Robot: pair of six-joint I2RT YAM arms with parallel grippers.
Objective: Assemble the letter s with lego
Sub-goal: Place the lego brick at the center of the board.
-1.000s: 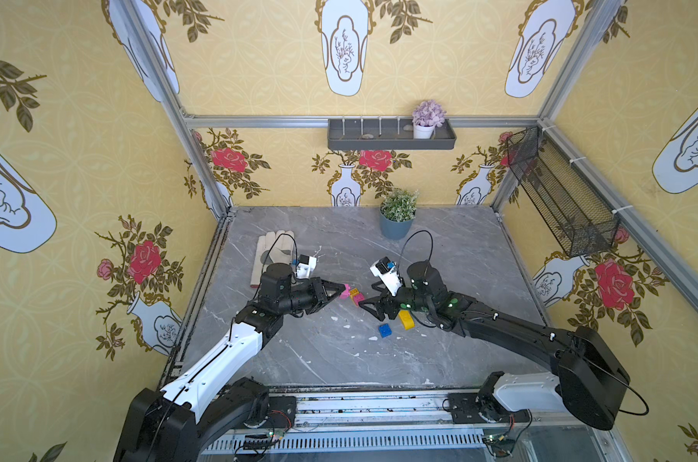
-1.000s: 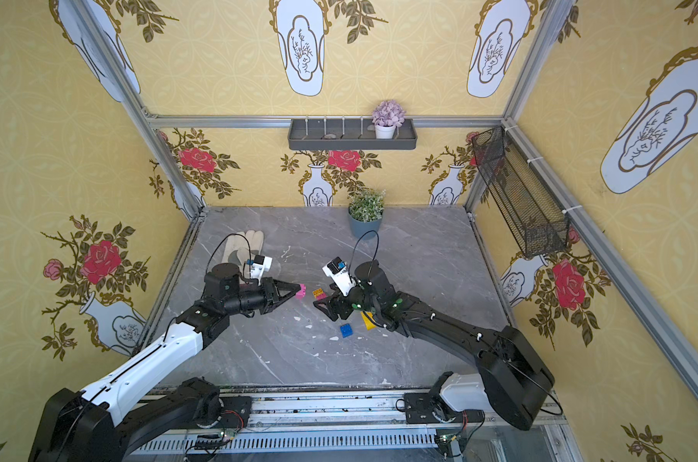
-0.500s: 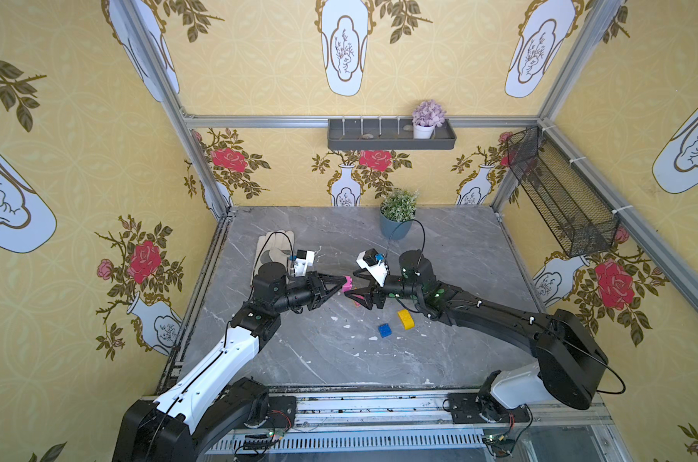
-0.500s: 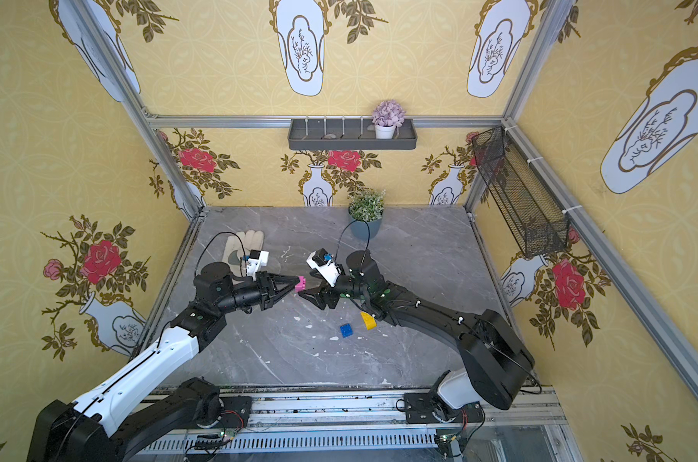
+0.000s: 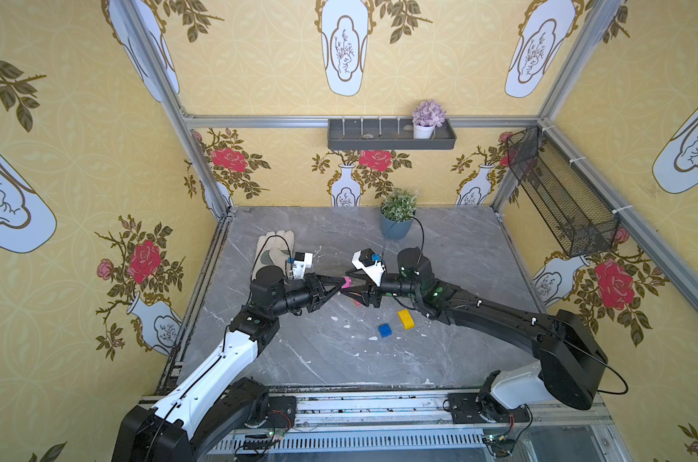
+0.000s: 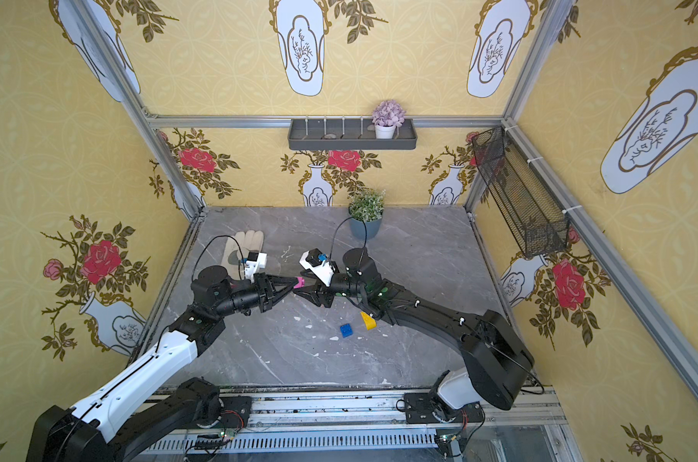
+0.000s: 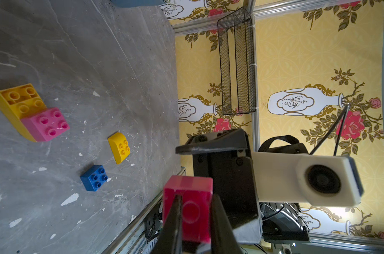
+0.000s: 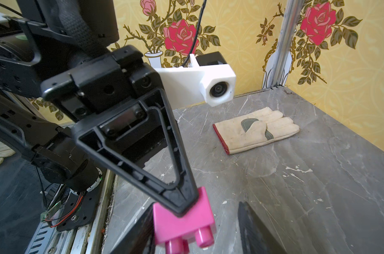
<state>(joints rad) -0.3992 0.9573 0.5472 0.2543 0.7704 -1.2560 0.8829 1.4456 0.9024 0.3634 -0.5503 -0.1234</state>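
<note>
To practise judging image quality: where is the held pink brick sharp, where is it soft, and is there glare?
Left wrist view: held pink brick soft up close, blue brick crisp, white glare at the picture's edge. Right wrist view: the brick is sharper.

The pink brick [image 8: 182,222] is glossy plastic, the glove [image 8: 255,129] matt cloth

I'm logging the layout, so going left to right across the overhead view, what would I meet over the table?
In a top view: glove → left gripper holding a pink brick → blue brick → yellow brick.
</note>
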